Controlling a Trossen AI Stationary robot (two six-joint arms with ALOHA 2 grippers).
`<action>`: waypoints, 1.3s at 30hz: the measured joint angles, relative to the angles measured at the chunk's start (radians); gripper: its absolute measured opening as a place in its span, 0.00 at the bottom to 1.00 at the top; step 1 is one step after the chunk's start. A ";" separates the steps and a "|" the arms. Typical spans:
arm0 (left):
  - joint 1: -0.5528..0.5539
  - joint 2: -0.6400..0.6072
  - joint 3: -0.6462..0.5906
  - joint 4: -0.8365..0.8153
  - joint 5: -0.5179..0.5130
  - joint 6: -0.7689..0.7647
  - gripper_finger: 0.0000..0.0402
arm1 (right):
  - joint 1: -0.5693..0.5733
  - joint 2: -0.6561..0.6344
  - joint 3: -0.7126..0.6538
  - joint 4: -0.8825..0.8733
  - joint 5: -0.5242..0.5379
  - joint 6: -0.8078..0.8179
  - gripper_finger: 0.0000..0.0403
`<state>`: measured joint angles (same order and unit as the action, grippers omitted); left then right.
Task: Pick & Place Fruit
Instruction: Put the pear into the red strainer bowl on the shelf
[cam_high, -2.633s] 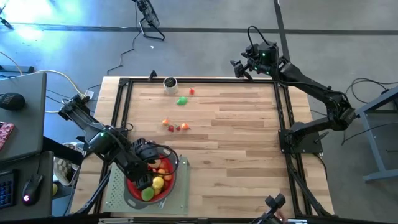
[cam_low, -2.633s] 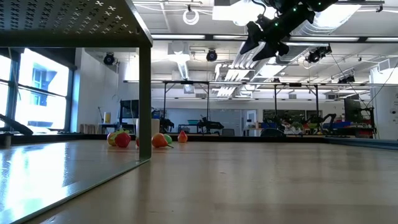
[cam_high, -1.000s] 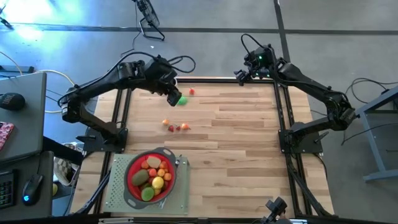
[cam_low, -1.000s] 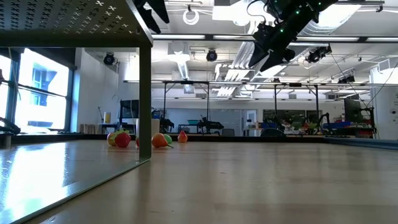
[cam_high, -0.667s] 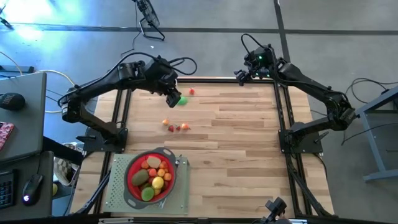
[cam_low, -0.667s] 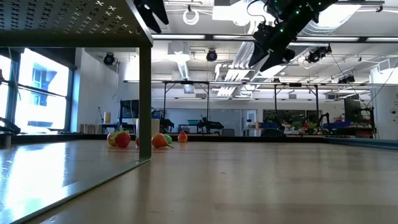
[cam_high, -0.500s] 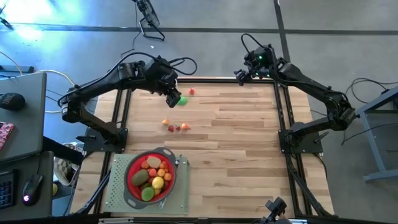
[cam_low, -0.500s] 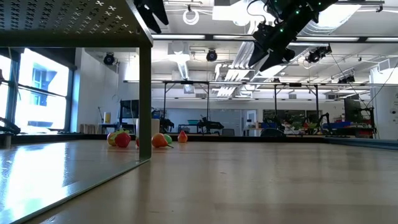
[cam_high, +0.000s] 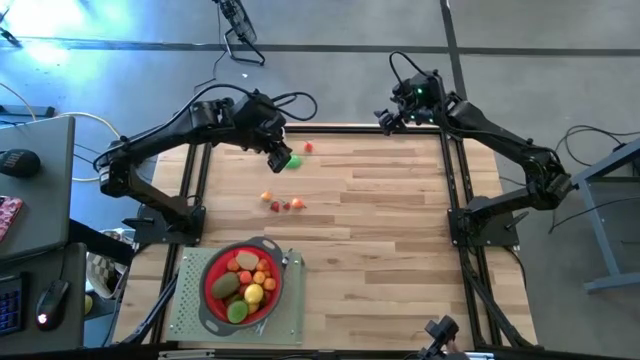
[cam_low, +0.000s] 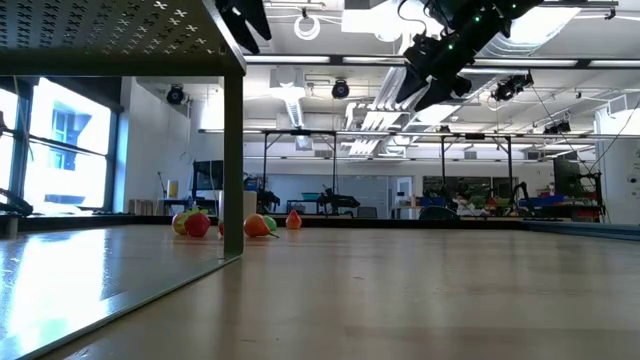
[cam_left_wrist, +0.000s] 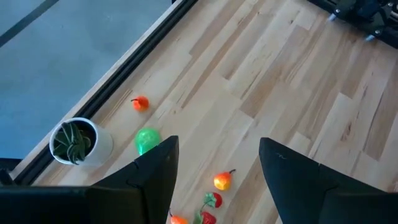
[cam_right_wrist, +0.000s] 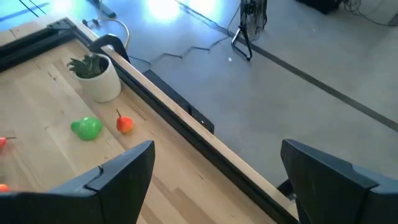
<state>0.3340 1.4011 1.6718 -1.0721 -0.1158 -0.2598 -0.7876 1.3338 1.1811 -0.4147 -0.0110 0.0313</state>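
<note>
Left gripper (cam_high: 281, 157): mine; it hangs above the far left part of the bench (cam_high: 380, 250), right over the green fruit (cam_high: 292, 161). Fingers apart, nothing between them.
Right gripper (cam_high: 384, 112): mine; it waits over the far edge of the bench, right of centre. Fingers wide apart and empty.
Green fruit: on the bench near the far edge, just beside the small orange fruit (cam_high: 308, 147).
Potted plant (cam_left_wrist: 78, 142): a white pot at the far left, near the green fruit.
Loose fruit cluster (cam_high: 281, 203): several small red and orange pieces together on the bench, nearer the middle than the green fruit.
Strainer (cam_high: 241, 285): red with a grey rim, on a pale mat (cam_high: 186, 310) at the near left of the bench.
Fruit in strainer (cam_high: 246, 283): orange, yellow, green and brown pieces, piled together.
</note>
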 joint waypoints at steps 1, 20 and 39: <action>0.000 0.004 0.000 0.001 0.000 -0.009 0.54 | 0.000 0.000 0.000 0.005 -0.007 0.000 0.85; 0.000 0.216 0.000 -0.003 0.176 0.089 0.54 | 0.000 0.000 0.000 -0.001 -0.101 -0.009 0.85; -0.001 0.346 -0.170 -0.020 0.177 0.063 0.54 | 0.000 0.000 0.000 -0.046 -0.101 -0.040 0.85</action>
<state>0.3332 1.7473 1.5023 -1.0920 0.0612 -0.1966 -0.7872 1.3338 1.1812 -0.4606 -0.1116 -0.0082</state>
